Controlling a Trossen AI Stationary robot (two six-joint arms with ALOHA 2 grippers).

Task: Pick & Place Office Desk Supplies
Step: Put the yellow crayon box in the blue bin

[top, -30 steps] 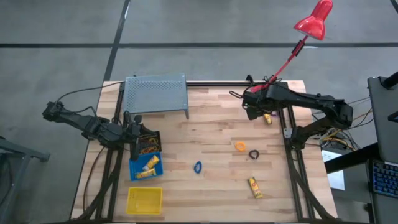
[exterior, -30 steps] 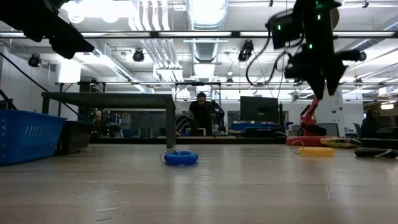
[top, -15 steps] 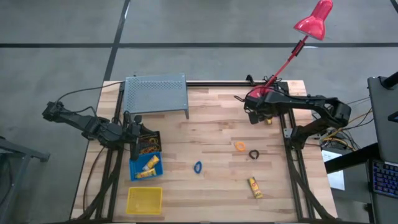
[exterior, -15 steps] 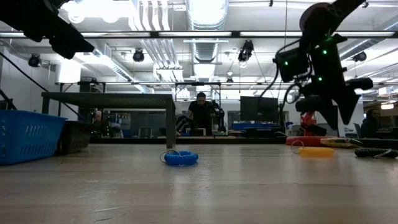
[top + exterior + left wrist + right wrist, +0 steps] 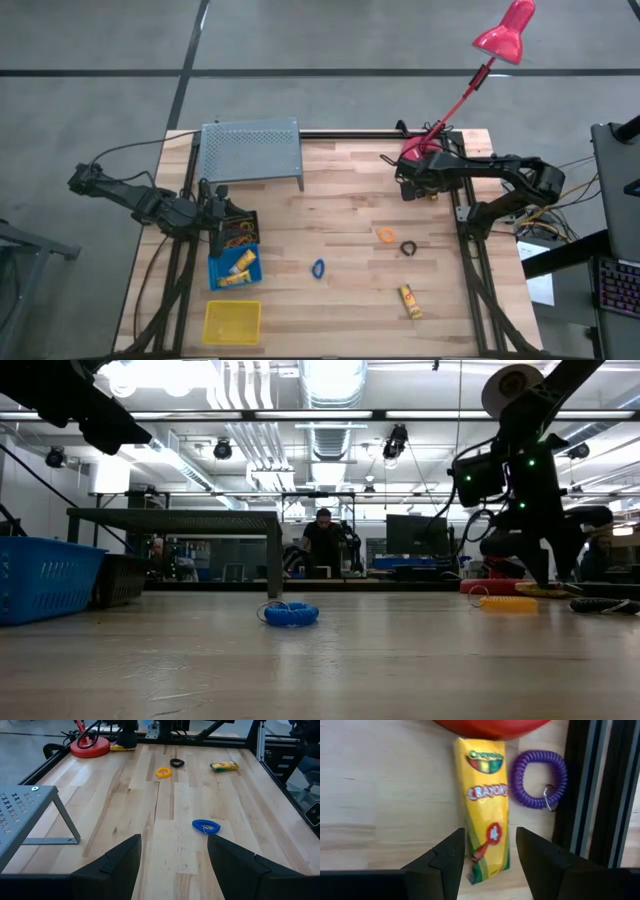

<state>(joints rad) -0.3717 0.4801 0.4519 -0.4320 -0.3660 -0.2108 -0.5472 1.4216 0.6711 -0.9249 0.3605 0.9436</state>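
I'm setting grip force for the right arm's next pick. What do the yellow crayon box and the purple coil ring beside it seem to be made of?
Crayon box: looks like thin printed cardboard, slightly glossy, with flat faces, creased edges and a logo. Purple coil ring: probably flexible plastic, a smooth spiral cord with a small metal clip. The right pincer straddles the box's end, open.

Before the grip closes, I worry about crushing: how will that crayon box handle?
The crayon box looks like thin card, so likely light and crushable. It lies flat, so it should slide rather than roll. The right gripper straddles its narrow width, fingers open.

A lab or workshop: exposed ceiling ducts, benches with monitors behind.
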